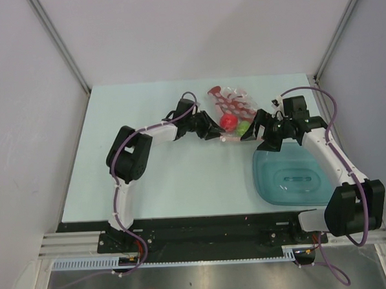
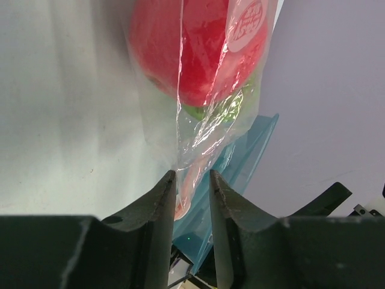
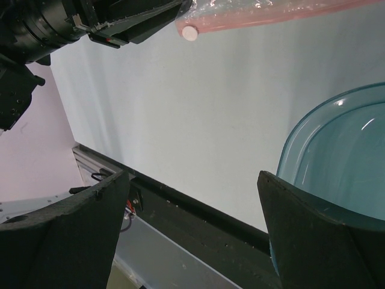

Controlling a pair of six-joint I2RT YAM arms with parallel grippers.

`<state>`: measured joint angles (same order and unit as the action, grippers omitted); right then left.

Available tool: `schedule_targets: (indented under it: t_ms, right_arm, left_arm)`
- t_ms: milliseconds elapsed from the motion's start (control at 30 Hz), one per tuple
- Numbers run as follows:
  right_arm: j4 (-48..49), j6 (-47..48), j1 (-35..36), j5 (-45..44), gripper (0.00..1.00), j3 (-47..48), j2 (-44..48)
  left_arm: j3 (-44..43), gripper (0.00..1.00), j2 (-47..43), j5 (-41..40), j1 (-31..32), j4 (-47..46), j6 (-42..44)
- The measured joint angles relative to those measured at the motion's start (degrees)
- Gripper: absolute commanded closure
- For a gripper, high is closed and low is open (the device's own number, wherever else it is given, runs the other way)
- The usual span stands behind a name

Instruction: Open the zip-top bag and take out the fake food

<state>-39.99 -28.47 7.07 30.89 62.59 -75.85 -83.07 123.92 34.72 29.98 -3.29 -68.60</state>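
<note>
The zip-top bag [image 1: 230, 107] runs front-to-back, zip end nearest; left tool [image 2: 192, 176] barely parted, right tool [image 3: 192, 176] wide open.

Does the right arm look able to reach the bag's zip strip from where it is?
Probably yes. The right gripper is open, and the pink zip strip of the zip-top bag lies ahead of it across bare table. The left gripper sits at the strip's far end, not between.
</note>
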Motion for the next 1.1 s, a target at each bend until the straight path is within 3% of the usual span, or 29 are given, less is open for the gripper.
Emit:
schedule_targets:
  t_ms: [100,133,167,200,467,767,1100]
  right_arm:
    - [0.02,-0.02,0.02,0.00,0.08,0.00,0.00]
    - [0.02,-0.02,0.11,0.00,0.08,0.00,0.00]
    - [0.04,-0.02,0.13,0.00,0.08,-0.02,0.00]
    - [0.20,-0.02,0.17,0.00,0.07,-0.11,0.00]
    - [3.21,-0.76,1.51,0.83,0.18,-1.97,-0.92]
    - [9.09,-5.14,1.33,3.37,0.24,-5.05,-1.53]
    - [21.81,-18.62,-2.56,4.26,0.31,-9.25,-1.55]
  left_arm:
    - [0.00,0.74,0.46,0.26,0.26,-0.13,-0.20]
    - [0.00,0.80,0.66,0.39,0.33,-0.11,-0.31]
    - [0.00,0.97,0.87,0.46,0.48,-0.04,-0.48]
    - [0.00,1.00,1.11,0.46,0.61,-0.04,-0.55]
    - [1.44,1.00,0.98,1.09,1.09,-4.74,-4.59]
    - [8.09,1.00,-2.78,0.24,2.58,-20.26,-22.16]
    - [8.09,1.00,-5.79,-4.59,6.19,-24.33,-34.03]
